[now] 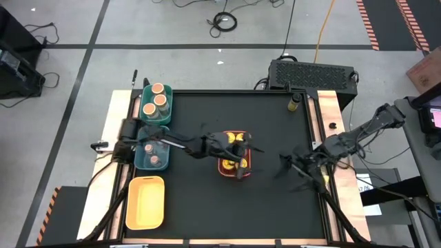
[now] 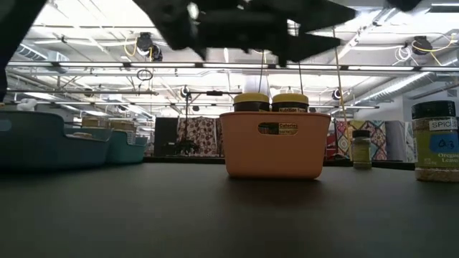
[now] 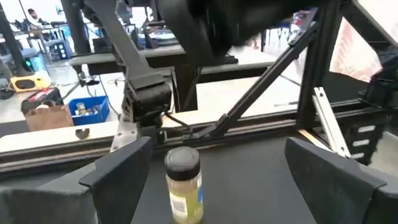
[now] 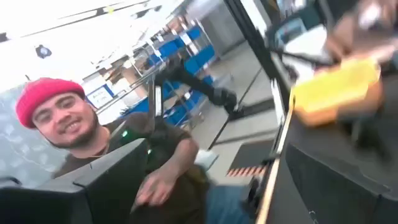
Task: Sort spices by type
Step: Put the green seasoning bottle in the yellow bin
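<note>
My left gripper [image 1: 239, 158] hangs open over the coral tray [image 1: 222, 167], which holds yellow-lidded spice jars [image 2: 251, 102]. In the left wrist view a dark-lidded spice jar [image 3: 183, 183] stands upright on the table just ahead of the open fingers [image 3: 118, 177], untouched. The green tray [image 1: 146, 110] holds tan-lidded jars [image 1: 160, 98], and the teal tray [image 1: 140, 160] holds more jars. My right gripper [image 1: 288, 167] is open in the air near the table's right edge, with nothing between its fingers [image 4: 115, 180].
An empty yellow tray [image 1: 145, 201] lies at the near left. A small jar [image 1: 296, 102] stands at the far right corner. In the low view a large labelled jar [image 2: 434, 140] stands at the right. A person in a red beanie [image 4: 56, 118] is beyond the table.
</note>
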Robot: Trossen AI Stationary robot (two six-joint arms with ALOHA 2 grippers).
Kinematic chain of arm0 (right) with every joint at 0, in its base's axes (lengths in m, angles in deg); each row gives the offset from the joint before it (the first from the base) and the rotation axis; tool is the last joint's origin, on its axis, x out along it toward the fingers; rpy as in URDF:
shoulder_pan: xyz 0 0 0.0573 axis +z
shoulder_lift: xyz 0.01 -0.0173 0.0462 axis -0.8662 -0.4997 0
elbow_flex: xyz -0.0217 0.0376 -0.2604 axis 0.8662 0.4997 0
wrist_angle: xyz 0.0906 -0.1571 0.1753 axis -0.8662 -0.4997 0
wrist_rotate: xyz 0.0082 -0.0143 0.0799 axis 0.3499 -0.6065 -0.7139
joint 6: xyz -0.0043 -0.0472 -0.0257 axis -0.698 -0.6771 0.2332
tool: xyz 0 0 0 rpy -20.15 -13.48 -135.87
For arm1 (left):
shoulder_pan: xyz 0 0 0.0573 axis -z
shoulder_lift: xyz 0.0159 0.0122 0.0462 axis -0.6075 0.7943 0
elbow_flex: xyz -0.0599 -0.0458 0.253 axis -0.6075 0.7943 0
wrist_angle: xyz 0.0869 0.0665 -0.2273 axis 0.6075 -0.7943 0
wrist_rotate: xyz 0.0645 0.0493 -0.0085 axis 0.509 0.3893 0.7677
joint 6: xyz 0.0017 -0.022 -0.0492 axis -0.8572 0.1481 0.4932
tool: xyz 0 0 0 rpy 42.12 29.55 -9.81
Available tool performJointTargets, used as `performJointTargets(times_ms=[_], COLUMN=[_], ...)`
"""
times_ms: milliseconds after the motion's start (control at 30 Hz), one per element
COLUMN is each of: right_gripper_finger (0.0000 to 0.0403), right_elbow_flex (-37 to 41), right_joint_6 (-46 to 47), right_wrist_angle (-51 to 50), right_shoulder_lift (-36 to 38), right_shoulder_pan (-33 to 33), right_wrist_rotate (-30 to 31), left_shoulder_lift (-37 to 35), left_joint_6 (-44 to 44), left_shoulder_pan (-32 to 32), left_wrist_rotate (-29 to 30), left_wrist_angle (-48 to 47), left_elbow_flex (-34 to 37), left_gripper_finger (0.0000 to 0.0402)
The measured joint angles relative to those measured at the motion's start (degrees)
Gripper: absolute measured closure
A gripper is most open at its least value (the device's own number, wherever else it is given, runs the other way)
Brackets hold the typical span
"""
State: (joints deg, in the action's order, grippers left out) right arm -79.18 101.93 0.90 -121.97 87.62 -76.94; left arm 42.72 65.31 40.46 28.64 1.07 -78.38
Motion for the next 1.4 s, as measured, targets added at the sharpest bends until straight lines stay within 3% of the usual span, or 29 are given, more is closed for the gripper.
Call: performJointTargets(times_ms=[100, 233, 600, 733, 1100, 1400], right_gripper_finger=[0.0028, 0.0028, 0.0028, 0.0028, 0.0028, 0.0028], right_elbow_flex=[0.0, 0.0, 0.0, 0.0, 0.1, 0.1], right_joint_6=[-6.4, -10.7, -12.9, -12.7, -12.9, -14.7], right_wrist_angle=[0.5, 0.1, -2.4, -3.3, -5.1, -4.7], right_shoulder_lift=[1.7, 2.6, 2.5, 2.5, 2.5, 2.5], right_shoulder_pan=[0.6, 0.6, 0.6, 0.6, 0.5, 0.5], right_wrist_rotate=[2.1, 2.4, 3.3, 3.4, 3.8, 6.7], left_shoulder_lift=[6.1, 13.1, 33.2, 35.2, 35.3, 37.9], left_joint_6=[0.0, 0.2, 0.9, 0.9, -0.2, 0.0], left_shoulder_pan=[0.0, 0.0, -0.4, -0.6, -1.3, -0.8], left_wrist_rotate=[-0.2, -0.2, 0.6, 0.6, 1.2, 1.8], left_wrist_angle=[-0.8, -9.6, -29.0, -29.3, -33.0, -30.3], left_elbow_flex=[-7.1, -17.9, -51.6, -54.5, -54.5, -54.4], left_gripper_finger=[0.0032, 0.0032, 0.0032, 0.0032, 0.0032, 0.0032])
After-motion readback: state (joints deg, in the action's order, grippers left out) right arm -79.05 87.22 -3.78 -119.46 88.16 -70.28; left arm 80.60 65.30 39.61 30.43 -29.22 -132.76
